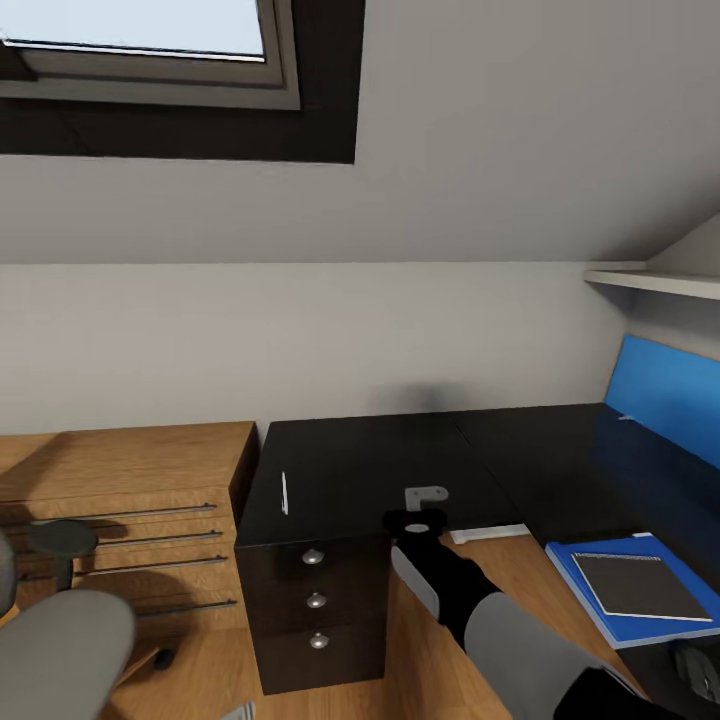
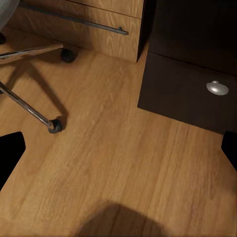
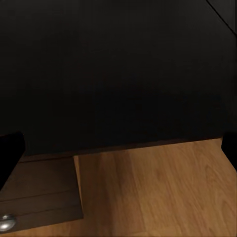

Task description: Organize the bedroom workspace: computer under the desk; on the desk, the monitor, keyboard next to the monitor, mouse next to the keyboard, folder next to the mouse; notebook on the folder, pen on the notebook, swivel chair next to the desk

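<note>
Black desk (image 1: 400,450); right claw (image 1: 425,510) above, holding nothing.

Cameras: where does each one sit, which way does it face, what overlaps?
Head view: high on the robot, looking down over the desk, folder and swivel chair; right arm shows.
Left wrist view: on the left arm, facing the wood floor and a chair caster; dark tool fingertips at the edges.
Right wrist view: on the right arm, facing the desk top edge.
Shared: the drawer unit with silver knobs.
</note>
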You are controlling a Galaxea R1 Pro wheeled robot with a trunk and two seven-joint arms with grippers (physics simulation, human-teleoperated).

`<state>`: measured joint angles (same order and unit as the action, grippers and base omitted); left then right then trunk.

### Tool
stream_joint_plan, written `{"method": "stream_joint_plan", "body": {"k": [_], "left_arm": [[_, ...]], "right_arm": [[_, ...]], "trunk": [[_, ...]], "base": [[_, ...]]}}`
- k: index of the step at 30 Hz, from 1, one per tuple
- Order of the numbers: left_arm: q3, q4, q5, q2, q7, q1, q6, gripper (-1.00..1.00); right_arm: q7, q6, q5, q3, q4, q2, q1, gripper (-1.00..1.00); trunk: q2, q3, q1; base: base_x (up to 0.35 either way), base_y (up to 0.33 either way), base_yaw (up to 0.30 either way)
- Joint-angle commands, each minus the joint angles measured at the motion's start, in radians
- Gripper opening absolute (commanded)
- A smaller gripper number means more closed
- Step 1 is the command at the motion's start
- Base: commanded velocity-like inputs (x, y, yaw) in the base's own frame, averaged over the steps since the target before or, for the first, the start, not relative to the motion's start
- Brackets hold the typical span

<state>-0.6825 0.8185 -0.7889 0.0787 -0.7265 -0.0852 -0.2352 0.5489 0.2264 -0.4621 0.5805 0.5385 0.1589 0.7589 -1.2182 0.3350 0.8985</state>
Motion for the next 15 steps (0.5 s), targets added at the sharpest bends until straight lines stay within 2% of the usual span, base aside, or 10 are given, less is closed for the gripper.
{"method": "stream_joint_plan", "body": {"k": [1, 9, 15], "left_arm": [[-0.006, 0.001, -0.009, 0.001, -0.006, -0.001, -0.007, 1.00], [-0.006, 0.001, -0.009, 0.001, -0.005, -0.002, -0.007, 1.00], [-0.006, 0.002, -0.009, 0.001, -0.005, -0.001, -0.007, 1.00]], "right_arm": [[0.007, 0.000, -0.006, 0.007, -0.004, -0.002, 0.002, 1.00], [0.005, -0.045, -0.005, 0.008, -0.046, 0.000, 0.002, 1.00], [0.006, -0.078, -0.006, 0.010, -0.046, 0.002, 0.002, 1.00]], "trunk": [[-0.001, 0.001, 0.000], [-0.001, 0.001, 0.000], [-0.001, 0.001, 0.000]], "base": [[0.000, 0.000, 0.000], [0.000, 0.000, 0.014], [0.000, 0.000, 0.139]]}}
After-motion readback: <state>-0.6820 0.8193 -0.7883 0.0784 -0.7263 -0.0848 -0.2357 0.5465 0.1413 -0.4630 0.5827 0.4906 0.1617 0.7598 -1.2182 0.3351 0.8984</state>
